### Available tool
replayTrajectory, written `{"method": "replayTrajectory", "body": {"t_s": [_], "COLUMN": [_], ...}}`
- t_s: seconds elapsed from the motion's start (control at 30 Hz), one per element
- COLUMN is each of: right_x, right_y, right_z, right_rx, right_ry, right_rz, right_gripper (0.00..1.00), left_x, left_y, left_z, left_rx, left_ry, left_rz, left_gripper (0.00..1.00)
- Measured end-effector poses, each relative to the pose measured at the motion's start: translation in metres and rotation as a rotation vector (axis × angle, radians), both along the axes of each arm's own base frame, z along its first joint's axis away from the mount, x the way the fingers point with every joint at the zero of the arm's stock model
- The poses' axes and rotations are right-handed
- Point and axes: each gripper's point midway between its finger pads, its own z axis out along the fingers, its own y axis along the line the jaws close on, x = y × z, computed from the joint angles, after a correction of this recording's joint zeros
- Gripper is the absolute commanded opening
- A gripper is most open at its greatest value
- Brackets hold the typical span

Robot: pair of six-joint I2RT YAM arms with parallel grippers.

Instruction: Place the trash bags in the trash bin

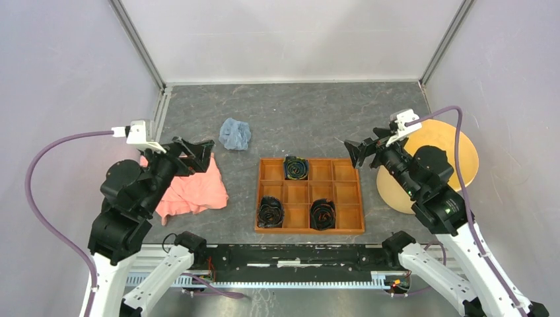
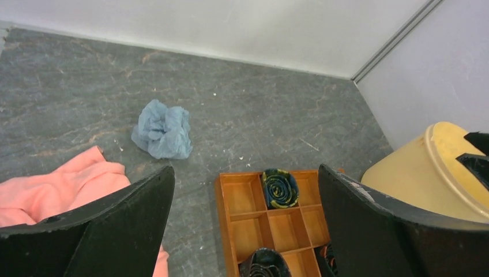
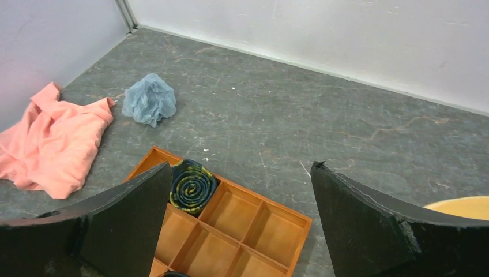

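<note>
The trash bag (image 1: pixel 235 134) is a crumpled pale blue film wad lying on the grey floor at the back, left of centre; it also shows as the blue wad (image 2: pixel 163 129) and the blue wad (image 3: pixel 150 98) in the wrist views. The yellow-tan trash bin (image 1: pixel 462 155) stands at the right, partly hidden behind my right arm; its rim (image 2: pixel 455 167) shows in the left wrist view and a sliver of the bin (image 3: pixel 461 205) in the right wrist view. My left gripper (image 1: pixel 200 152) hovers open over the pink cloth, short of the bag. My right gripper (image 1: pixel 352 152) is open beside the bin. Both hold nothing.
An orange compartmented tray (image 1: pixel 258 198) sits in the middle front, with a rolled dark item (image 1: pixel 296 167) in a back cell and two more rolls (image 1: pixel 271 211) in front cells. A salmon-pink cloth (image 1: pixel 198 191) lies at the left. Walls enclose three sides.
</note>
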Motion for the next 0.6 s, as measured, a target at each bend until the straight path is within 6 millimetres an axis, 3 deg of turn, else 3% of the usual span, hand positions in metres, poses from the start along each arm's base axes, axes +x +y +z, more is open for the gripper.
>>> {"method": "replayTrajectory", "body": {"t_s": [0.13, 0.37, 0.43, 0.6], "right_x": [0.006, 0.018, 0.023, 0.025], "right_y": [0.011, 0.053, 0.070, 0.118], "right_z": [0.001, -0.005, -0.013, -0.055], "right_rx": [0.029, 0.073, 0.070, 0.022], "right_ry": [-0.002, 0.008, 0.029, 0.143], "right_rz": [0.043, 0.205, 0.256, 0.390], "right_gripper": [0.98, 0.98, 0.98, 0.98], "left_x": [0.005, 0.017, 0.025, 0.052], "left_y": [-0.003, -0.017, -0.021, -0.030], "left_z": [-0.015, -0.035, -0.046, -0.090], "left_rx": [0.011, 0.026, 0.040, 0.103], "left_ry": [0.034, 0.093, 0.136, 0.311], "left_rz": [-0.011, -0.058, -0.065, -0.060], "left_gripper": [1.00, 1.00, 1.00, 1.00]}}
